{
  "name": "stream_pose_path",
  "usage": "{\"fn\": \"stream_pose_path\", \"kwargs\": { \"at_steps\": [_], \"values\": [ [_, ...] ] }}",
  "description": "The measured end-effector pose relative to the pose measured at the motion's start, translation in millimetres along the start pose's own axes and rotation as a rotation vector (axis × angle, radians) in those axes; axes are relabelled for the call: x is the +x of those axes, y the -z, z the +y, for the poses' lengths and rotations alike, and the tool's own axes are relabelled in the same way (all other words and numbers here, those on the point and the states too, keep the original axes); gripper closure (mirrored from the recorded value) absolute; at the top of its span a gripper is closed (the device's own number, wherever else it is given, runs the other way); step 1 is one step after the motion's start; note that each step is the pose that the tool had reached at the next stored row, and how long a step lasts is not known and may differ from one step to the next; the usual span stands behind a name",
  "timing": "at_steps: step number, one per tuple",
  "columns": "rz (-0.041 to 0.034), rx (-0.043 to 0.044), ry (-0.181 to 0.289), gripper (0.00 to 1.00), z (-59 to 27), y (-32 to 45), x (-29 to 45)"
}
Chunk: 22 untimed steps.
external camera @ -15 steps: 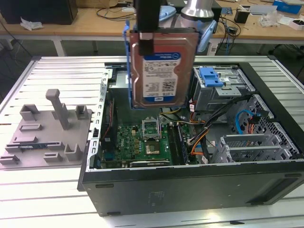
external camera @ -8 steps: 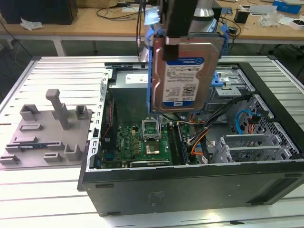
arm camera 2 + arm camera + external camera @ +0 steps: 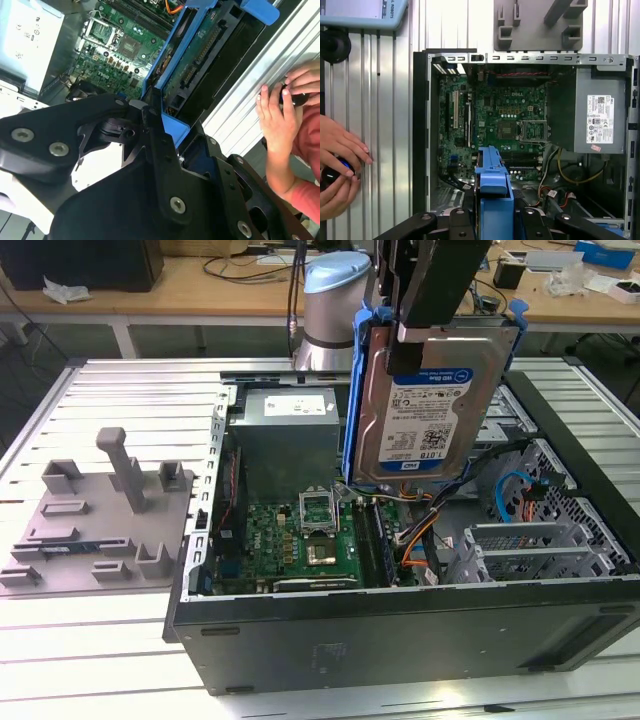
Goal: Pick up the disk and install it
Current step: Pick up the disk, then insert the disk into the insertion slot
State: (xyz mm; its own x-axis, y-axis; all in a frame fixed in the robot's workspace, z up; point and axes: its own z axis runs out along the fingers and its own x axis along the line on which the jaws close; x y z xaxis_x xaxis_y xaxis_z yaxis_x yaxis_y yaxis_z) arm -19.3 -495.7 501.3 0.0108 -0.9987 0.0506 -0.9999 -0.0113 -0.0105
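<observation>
Grey plastic fixture [image 3: 100, 510] lies on the ribbed surface [image 3: 60, 660] at the exterior view's left. Beside it, the open computer case [image 3: 400, 640] holds a green motherboard [image 3: 300, 535] and a grey power supply [image 3: 290, 430]. Above the case's right half I see my jaws pinching the disk [image 3: 425, 410] by its top edge: silver, upright, white-and-blue label, blue frame.

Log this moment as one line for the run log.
gripper: shut on disk | disk: held on edge above open computer case | install: not yet done
</observation>
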Motion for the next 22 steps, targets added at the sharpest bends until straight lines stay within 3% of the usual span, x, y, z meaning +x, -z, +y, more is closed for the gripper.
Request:
{"fn": "stream_pose_path", "kwargs": {
  "at_steps": [14,16,20,22],
  "values": [
    [0.0,0.0,0.0,0.63,-0.5,0.0,0.1],
    [-0.0048,0.0,0.0,0.63,-0.5,-0.1,0.7],
    [-0.0246,0.0003,-0.001,0.63,-0.5,-0.3,3.7],
    [-0.0295,0.0002,-0.001,0.63,-0.7,-0.6,6.7]
  ]
}}
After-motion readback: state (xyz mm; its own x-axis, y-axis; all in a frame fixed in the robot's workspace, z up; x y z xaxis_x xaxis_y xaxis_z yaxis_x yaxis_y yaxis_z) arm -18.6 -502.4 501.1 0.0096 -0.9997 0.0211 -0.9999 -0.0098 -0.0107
